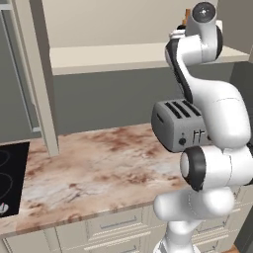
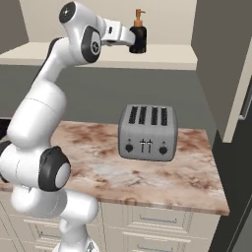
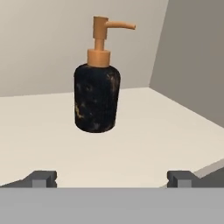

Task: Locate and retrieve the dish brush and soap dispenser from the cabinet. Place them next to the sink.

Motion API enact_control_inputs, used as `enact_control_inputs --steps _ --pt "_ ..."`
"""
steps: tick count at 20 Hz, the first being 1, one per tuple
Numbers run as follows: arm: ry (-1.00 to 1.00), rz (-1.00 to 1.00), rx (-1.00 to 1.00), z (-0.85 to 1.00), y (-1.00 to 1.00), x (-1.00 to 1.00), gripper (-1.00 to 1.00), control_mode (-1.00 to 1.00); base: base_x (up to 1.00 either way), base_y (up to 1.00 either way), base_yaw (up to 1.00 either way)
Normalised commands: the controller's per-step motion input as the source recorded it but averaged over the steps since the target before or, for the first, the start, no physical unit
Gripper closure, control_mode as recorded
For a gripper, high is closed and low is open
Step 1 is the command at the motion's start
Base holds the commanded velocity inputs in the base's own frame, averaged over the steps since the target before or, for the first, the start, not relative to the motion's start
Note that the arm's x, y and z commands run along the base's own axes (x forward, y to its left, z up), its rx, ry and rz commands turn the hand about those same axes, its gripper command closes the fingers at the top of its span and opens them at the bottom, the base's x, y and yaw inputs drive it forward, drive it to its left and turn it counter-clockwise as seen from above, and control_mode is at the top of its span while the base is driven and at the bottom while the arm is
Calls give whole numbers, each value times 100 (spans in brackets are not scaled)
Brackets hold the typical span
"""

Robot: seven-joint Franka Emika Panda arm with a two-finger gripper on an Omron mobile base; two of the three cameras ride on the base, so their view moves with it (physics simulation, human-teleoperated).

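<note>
Both base views flank the toaster [image 1: 180,123]; hand view faces shelf.

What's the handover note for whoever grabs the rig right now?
Gripper: open, holding nothing, raised to the cabinet shelf and aimed at the soap dispenser, not yet around it.
Soap dispenser: upright on the shelf, near the right wall of the cabinet; in the right base view it stands just past the hand.
Toaster: on the marble counter below the shelf; cooktop at the counter's left end.
Done: dispenser found, arm lined up.
Left: grasp the dispenser, carry it to the sink, find the dish brush and bring it too.
</note>
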Motion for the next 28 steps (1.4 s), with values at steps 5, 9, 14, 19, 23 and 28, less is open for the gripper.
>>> enact_control_inputs --steps 5,9,14,19,23,28 --pt "-2 1 3 -2 -13 48 -100 -100 0 0 0" --pt "0 10 9 1 1 43 -100 -100 0 0 0" --pt "-2 11 5 0 -1 44 -100 -100 0 0 0" --pt "-9 7 0 0 -15 41 -100 -100 0 0 0" --pt "-1 5 -2 -1 -17 40 -100 -100 0 0 0" --pt "5 2 -10 -3 -18 32 -100 -100 0 0 0"
